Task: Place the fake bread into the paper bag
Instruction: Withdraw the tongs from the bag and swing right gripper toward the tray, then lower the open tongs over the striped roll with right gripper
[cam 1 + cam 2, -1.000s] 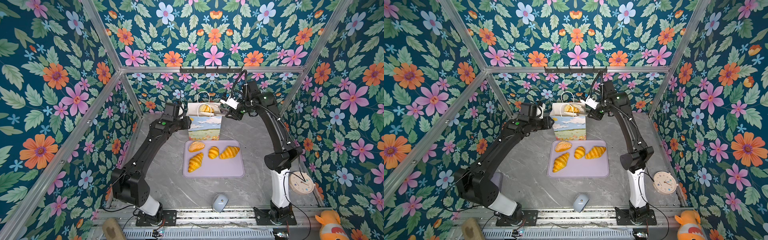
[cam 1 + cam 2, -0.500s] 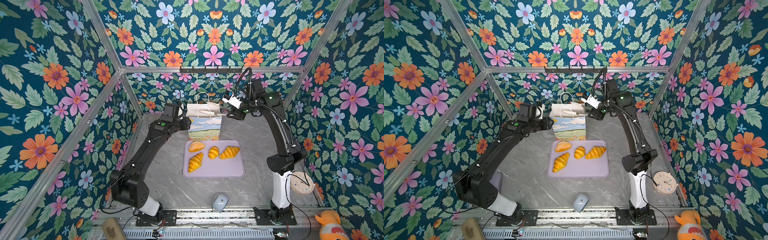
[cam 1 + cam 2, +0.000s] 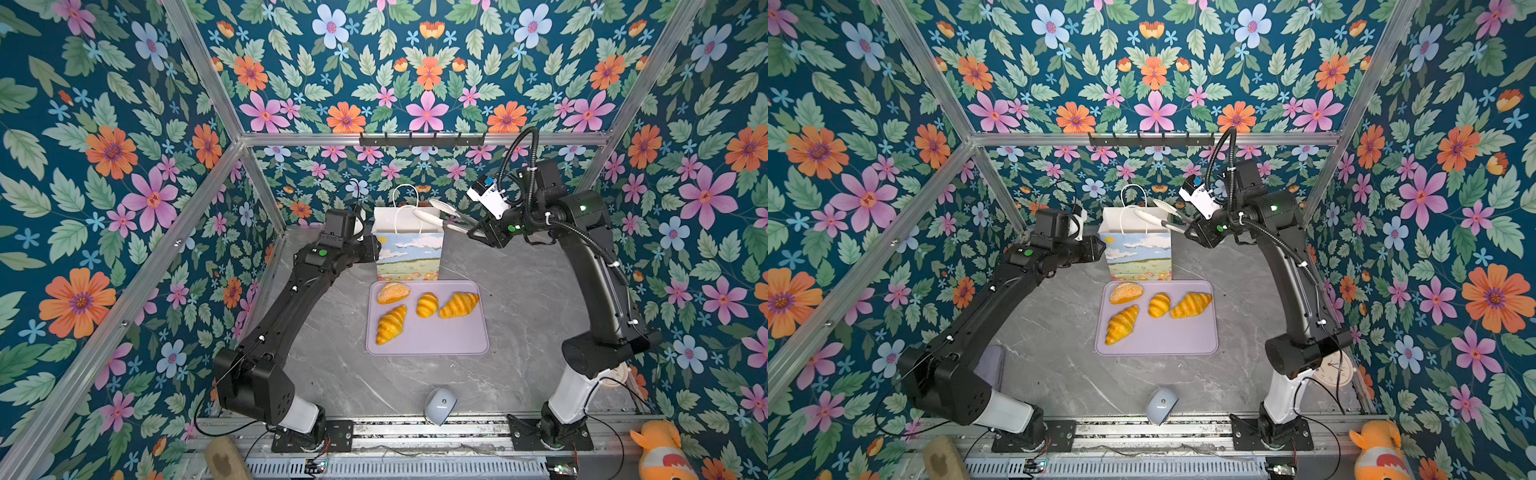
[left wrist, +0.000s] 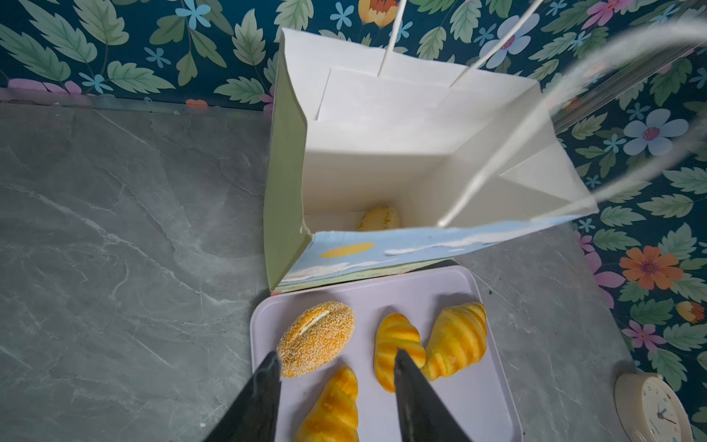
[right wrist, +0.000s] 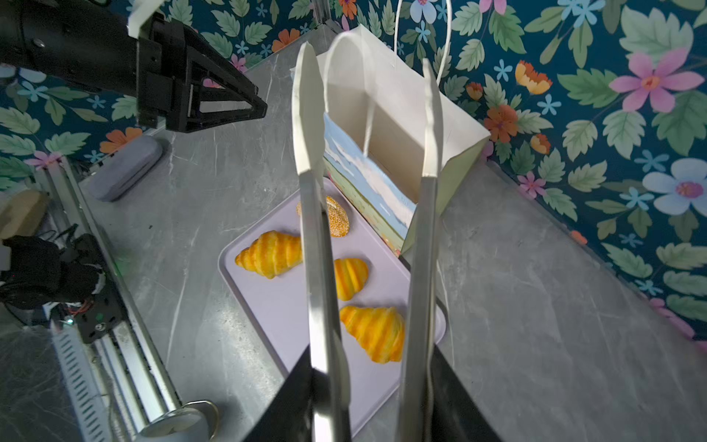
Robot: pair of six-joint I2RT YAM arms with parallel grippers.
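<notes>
Now the right end effector (image 3: 477, 229) clamps empty white-tipped metal tongs (image 3: 428, 216) above the upright sky-printed paper bag (image 3: 409, 253) — the left end effector (image 4: 336, 356) stands part-open, gripping nothing.

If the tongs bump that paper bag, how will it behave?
Probably slides or tips easily: the paper bag stands tall and nearly empty, with one bread piece visible inside. Its thin paper walls would likely buckle under a sideways push.
</notes>
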